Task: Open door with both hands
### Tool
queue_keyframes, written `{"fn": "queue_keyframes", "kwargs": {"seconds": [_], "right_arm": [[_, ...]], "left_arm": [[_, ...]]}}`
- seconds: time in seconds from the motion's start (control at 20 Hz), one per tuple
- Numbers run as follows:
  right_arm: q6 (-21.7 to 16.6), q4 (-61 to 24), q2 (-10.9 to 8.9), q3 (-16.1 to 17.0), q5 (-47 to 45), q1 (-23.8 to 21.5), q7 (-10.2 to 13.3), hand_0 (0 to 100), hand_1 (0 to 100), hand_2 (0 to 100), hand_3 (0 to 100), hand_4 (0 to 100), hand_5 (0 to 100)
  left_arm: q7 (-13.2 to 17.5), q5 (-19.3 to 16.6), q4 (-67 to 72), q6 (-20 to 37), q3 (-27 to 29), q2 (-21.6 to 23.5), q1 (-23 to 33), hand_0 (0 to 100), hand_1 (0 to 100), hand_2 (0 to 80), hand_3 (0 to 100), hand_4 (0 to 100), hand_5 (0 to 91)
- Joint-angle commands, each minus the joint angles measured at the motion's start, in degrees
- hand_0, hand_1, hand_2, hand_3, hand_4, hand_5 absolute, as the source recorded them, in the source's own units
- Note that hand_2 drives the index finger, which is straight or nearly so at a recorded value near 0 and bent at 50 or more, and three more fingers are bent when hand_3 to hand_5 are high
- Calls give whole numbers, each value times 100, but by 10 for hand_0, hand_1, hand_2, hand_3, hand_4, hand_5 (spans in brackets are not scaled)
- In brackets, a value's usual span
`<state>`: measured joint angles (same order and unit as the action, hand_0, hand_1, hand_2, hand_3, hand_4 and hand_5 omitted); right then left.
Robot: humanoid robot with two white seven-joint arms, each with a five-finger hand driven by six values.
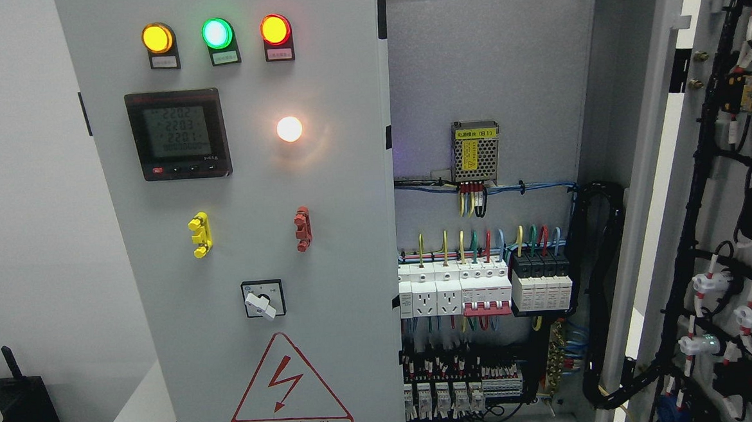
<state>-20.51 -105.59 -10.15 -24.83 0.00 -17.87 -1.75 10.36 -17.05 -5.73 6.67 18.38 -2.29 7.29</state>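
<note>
Against a white wall, the right door [724, 218] stands open, left door [242, 244] closed; no robot hand visible.

Grey door [327, 252]; yellow, green, red-orange lamps [217, 33].

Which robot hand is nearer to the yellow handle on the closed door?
Neither can be judged: no robot hand shows in the head view. The yellow handle sits untouched on the closed left door; the right door stands open.

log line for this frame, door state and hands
right door: swung open, wiring side showing | left door: closed, lamps lit | cabinet interior: exposed | robot hands: neither in view
</note>
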Motion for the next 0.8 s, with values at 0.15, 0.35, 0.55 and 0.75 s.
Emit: {"fn": "queue_keyframes", "kwargs": {"seconds": [0.15, 0.35, 0.55, 0.75], "right_arm": [[195, -146, 399, 584, -185, 846, -1, 0, 0, 0, 0, 0, 0], [820, -128, 504, 698, -412, 1066, -1, 0, 0, 0, 0, 0, 0], [1321, -120, 531, 707, -562, 1391, 8, 0, 0, 0, 0, 0, 0], [1620, 38, 531, 725, -571, 1760, 8, 0, 0, 0, 0, 0, 0]], "left_arm": [[1, 0, 2, 1, -1, 0, 0, 0, 0, 0, 0, 32, 0], [1, 0, 2, 1, -1, 0, 0, 0, 0, 0, 0, 32, 0], [1, 0, 2, 1, -1, 0, 0, 0, 0, 0, 0, 31, 0], [1, 0, 2, 1, -1, 0, 0, 0, 0, 0, 0, 31, 0]]}}
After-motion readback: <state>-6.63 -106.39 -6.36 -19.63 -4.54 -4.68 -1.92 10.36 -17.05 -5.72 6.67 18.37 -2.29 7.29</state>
